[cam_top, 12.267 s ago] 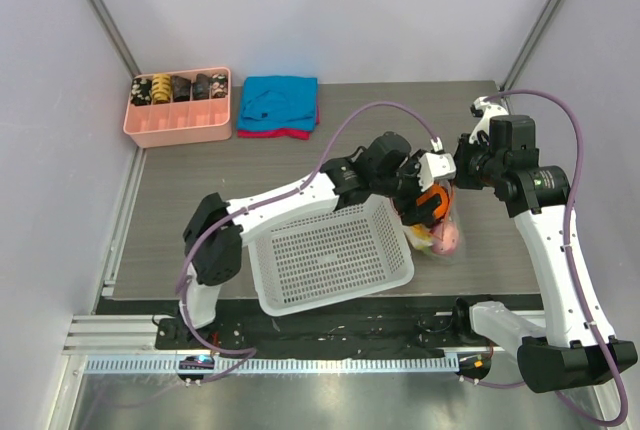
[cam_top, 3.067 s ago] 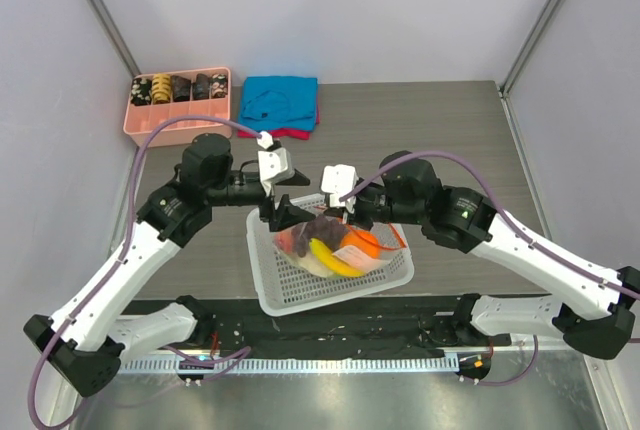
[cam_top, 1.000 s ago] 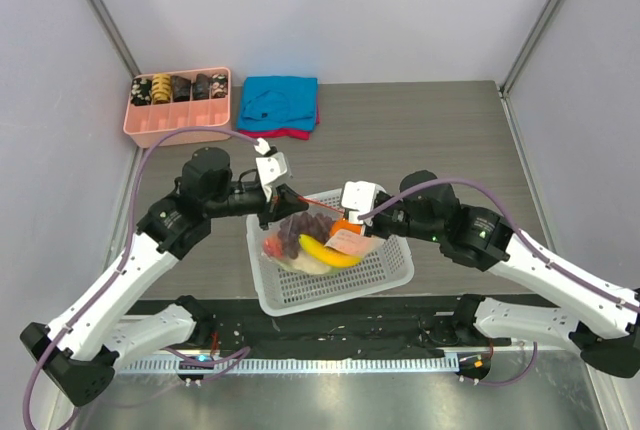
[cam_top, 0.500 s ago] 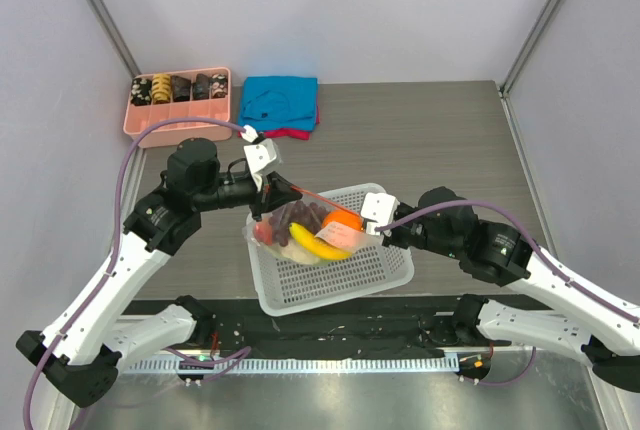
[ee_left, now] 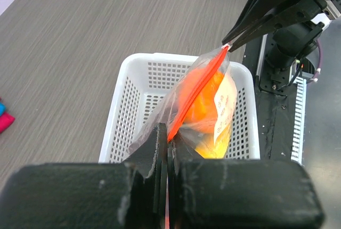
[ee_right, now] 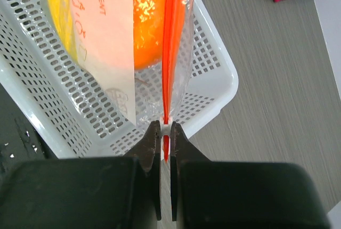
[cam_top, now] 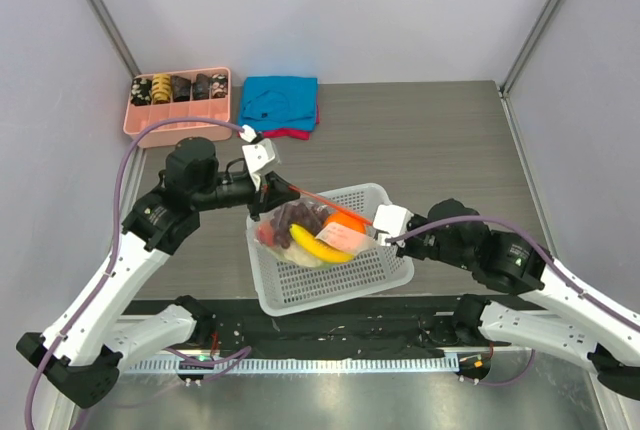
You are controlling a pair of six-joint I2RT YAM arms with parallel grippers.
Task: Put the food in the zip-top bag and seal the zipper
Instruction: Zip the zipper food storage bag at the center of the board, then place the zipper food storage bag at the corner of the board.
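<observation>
The zip-top bag (cam_top: 318, 233) hangs over the white basket (cam_top: 335, 297), stretched between both grippers. Through the clear plastic I see food: dark grapes (cam_top: 296, 218), a banana (cam_top: 318, 247) and an orange (cam_top: 346, 221). The orange-red zipper (cam_top: 325, 202) runs taut along the top. My left gripper (cam_top: 267, 193) is shut on the zipper's left end (ee_left: 184, 113). At the right end, my right gripper (cam_top: 379, 222) is shut on the zipper (ee_right: 171, 53), with a small white slider (ee_right: 165, 127) between its tips (ee_right: 165, 133). The white label (ee_right: 101, 37) faces left in the right wrist view.
A pink tray (cam_top: 180, 122) of dark items stands at the back left, with a blue and pink cloth (cam_top: 280, 102) beside it. The basket (ee_right: 216, 93) sits near the table's front edge, under the bag. Grey walls close in both sides.
My right gripper has slid right along the zipper to the bag's right end. The left gripper has drawn slightly left, so the strip is stretched longer between them.
</observation>
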